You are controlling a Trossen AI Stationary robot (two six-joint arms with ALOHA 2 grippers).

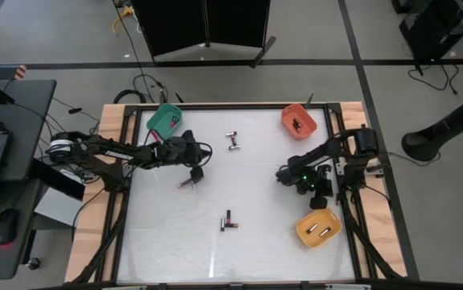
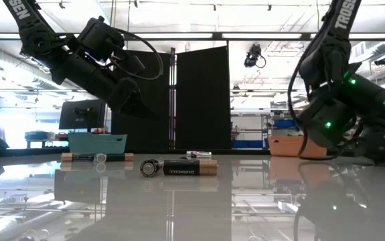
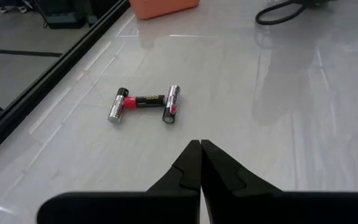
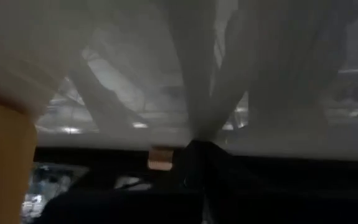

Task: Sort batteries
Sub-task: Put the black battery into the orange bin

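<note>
Batteries lie loose on the white table (image 1: 255,193). Three form a small cluster at the far middle (image 1: 233,141), two silvery and a dark one with a red band (image 3: 144,102). At least two lie left of centre (image 1: 187,184), and a group lies near the middle front (image 1: 229,221), a black-and-copper one among them (image 2: 189,167). My left gripper (image 1: 196,171) hangs shut above the table, pointing at the far cluster (image 3: 200,149). My right gripper (image 1: 283,173) is shut and low over the table on the right (image 4: 194,149), holding nothing.
A green bin (image 1: 164,121) stands at the far left and an orange bin (image 1: 299,121) at the far right. A yellow bin (image 1: 318,228) at the near right holds two batteries. Wooden rails (image 1: 110,161) edge the table's sides.
</note>
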